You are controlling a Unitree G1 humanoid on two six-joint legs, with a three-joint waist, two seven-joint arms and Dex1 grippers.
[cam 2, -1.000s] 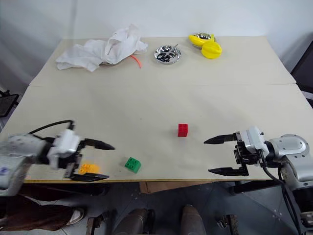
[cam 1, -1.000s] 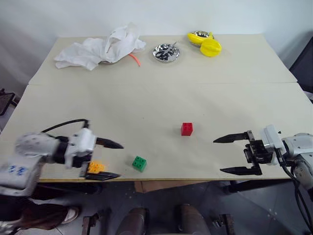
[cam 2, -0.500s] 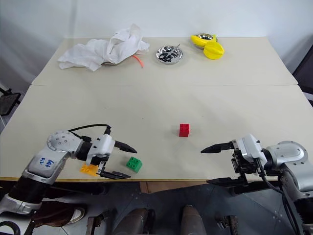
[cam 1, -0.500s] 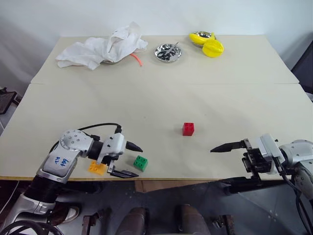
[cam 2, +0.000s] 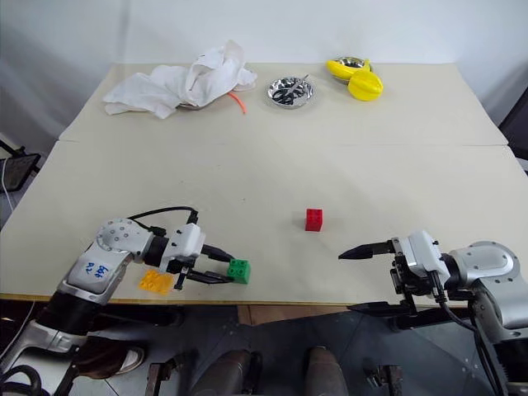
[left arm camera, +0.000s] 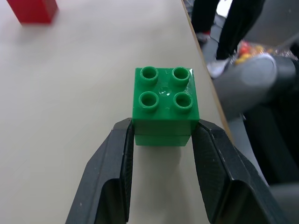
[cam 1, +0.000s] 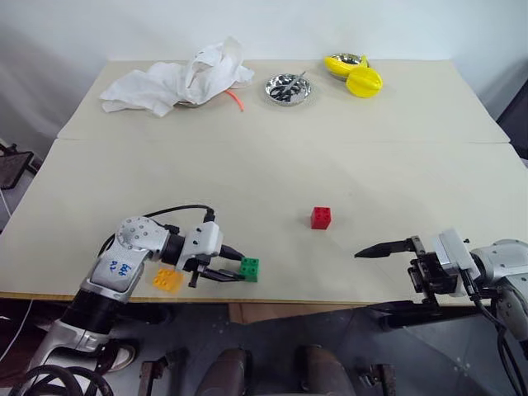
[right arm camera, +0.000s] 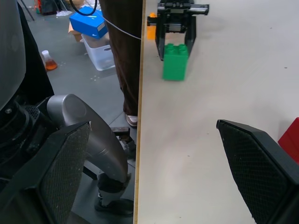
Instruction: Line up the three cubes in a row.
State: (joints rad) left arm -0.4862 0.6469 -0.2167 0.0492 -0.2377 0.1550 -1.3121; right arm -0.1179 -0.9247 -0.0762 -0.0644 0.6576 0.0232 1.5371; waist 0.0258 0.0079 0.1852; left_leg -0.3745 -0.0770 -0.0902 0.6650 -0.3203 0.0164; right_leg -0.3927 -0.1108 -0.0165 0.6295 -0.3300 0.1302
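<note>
My left gripper (cam 1: 240, 269) is shut on the green cube (cam 1: 249, 269) near the table's front edge; its two black fingers (left arm camera: 120, 154) press the cube's (left arm camera: 164, 105) sides, studs upward. Just left of that hand, the orange-yellow cube (cam 1: 167, 280) lies on the table beside the arm. The red cube (cam 1: 321, 218) stands alone further in, right of the middle. My right gripper (cam 1: 363, 282) hangs open at the front right edge, its jaws wide apart with nothing between them. The right wrist view looks along the table edge toward the green cube (right arm camera: 175, 61).
At the back lie a crumpled white cloth (cam 1: 173, 78), a metal bowl (cam 1: 289, 88) and a yellow lemon-shaped object (cam 1: 364, 81) by a second bowl. The table edge (cam 1: 330, 299) runs just below both grippers. A person's legs (right arm camera: 126, 56) stand beside the table.
My left gripper moved right, past the orange-yellow cube, to the green cube and shut on it. The right gripper stayed open and shifted a little toward the table's front edge.
</note>
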